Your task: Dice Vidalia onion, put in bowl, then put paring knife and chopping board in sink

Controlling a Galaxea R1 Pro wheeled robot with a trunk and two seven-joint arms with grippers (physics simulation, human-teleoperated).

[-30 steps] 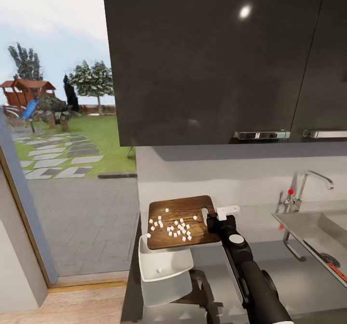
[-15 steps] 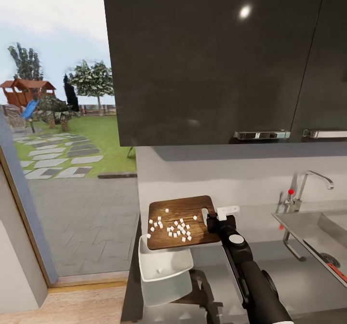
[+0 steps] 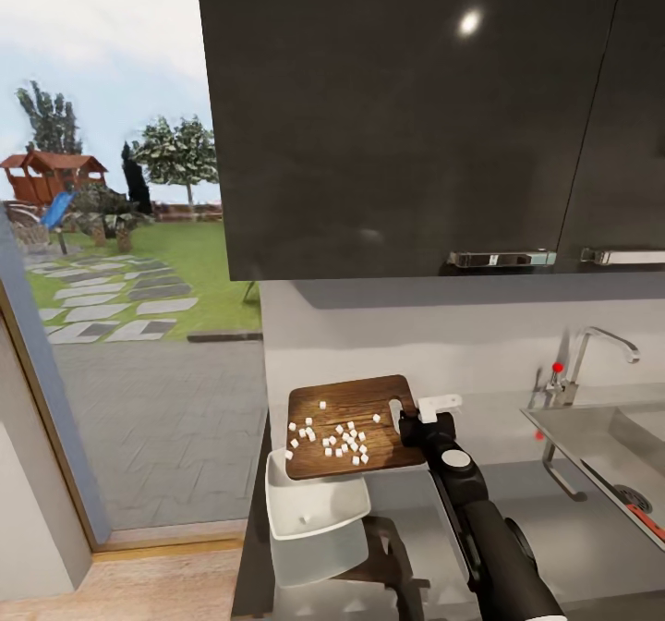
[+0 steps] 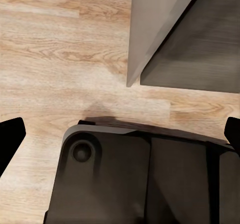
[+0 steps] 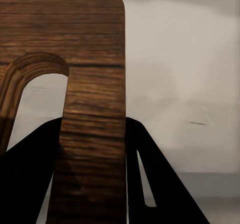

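My right gripper (image 3: 414, 420) is shut on the handle-slot end of the brown chopping board (image 3: 356, 397), holding it up over the white bowl (image 3: 319, 519). Small white cubes of diced Vidalia onion (image 3: 337, 441) lie scattered on the board, mostly toward its near edge. One cube sits inside the bowl. In the right wrist view the board (image 5: 95, 84) runs between the black fingers (image 5: 165, 189). The left gripper (image 4: 120, 134) is open, hanging over wooden floor and the robot's dark base. The sink (image 3: 591, 441) is at the right, with the paring knife's red-orange handle (image 3: 652, 522) lying in it.
The bowl stands at the left end of the grey countertop (image 3: 563, 529), right by the counter's edge and a glass door to the garden. Dark wall cabinets (image 3: 406, 113) hang overhead. A chrome faucet (image 3: 596, 339) with a red knob rises behind the sink.
The board has shifted slightly to the right in my right gripper, and the onion cubes moved with it. The bowl and sink are unchanged.
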